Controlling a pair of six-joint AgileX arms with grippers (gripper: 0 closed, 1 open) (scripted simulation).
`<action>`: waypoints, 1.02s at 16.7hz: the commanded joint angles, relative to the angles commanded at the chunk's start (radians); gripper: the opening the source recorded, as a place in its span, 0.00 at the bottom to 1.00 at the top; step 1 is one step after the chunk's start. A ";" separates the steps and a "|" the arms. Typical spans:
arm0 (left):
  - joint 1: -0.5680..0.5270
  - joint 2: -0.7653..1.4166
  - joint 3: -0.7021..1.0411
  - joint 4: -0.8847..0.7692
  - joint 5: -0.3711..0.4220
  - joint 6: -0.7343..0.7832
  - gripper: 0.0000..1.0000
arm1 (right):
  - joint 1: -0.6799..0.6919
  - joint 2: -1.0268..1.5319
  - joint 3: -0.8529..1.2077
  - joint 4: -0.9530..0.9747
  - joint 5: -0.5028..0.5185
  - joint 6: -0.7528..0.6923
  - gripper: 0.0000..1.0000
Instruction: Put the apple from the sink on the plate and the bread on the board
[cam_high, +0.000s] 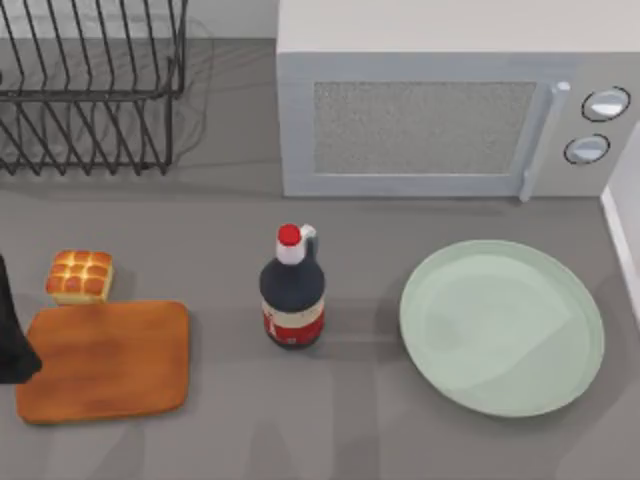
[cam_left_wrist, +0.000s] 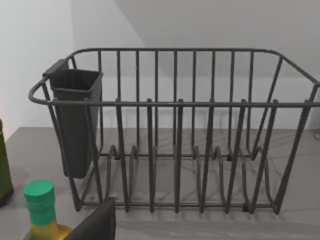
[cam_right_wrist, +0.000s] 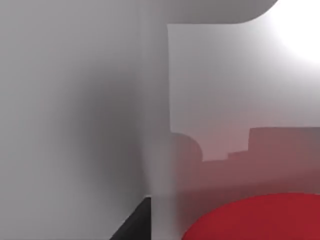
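Right hand grip state unclear; apple (cam_right_wrist: 260, 220) right beneath it, sink wall (cam_right_wrist: 90, 125) alongside — misjudged grab rolls it.

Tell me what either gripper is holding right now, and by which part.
Cannot be told. The right wrist view has the apple very close below the camera, inside a pale basin, but no fingers show on it. The bread sits free beside the board.

Bread (cam_high: 79, 276) beside board (cam_high: 105, 360) (touching)
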 joint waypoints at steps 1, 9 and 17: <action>0.000 0.000 0.000 0.000 0.000 0.000 1.00 | 0.000 0.000 0.000 0.000 0.000 0.000 0.02; 0.000 0.000 0.000 0.000 0.000 0.000 1.00 | 0.000 0.000 0.000 0.000 0.000 0.000 0.00; 0.000 0.000 0.000 0.000 0.000 0.000 1.00 | 0.001 -0.196 0.100 -0.264 -0.019 0.008 0.00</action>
